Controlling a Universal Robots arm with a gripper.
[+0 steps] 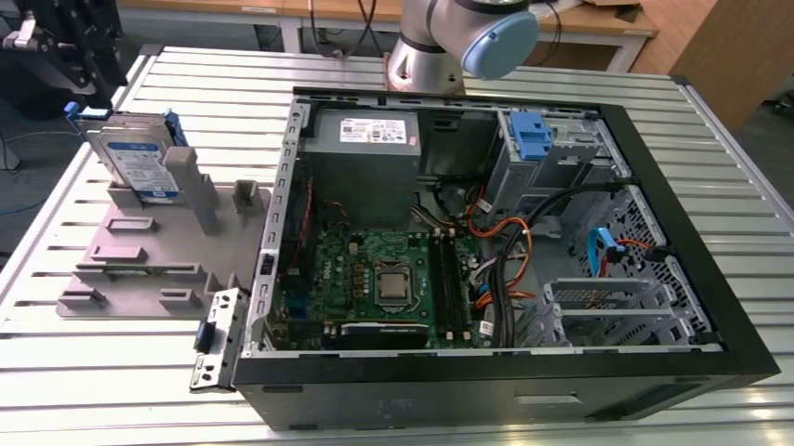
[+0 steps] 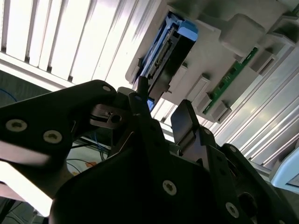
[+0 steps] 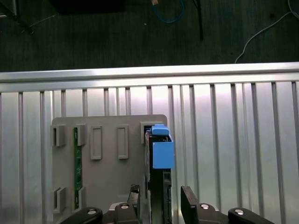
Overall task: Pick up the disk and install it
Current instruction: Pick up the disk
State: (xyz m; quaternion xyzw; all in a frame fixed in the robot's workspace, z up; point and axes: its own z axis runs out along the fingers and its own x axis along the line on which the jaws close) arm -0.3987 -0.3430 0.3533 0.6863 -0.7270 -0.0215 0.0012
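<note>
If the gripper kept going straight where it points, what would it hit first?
Probably the disk, standing on edge in the grey holder; the gripper points at it, open fingers either side. The remaining gap is unclear.

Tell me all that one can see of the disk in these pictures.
The disk is a flat silver-grey hard drive with a white-and-blue label and a blue plastic rail frame. It stands on its edge, nearly upright, in the grey moulded holder, at the exterior view's left of the open computer case. The open gripper hangs above it, not touching.
</note>
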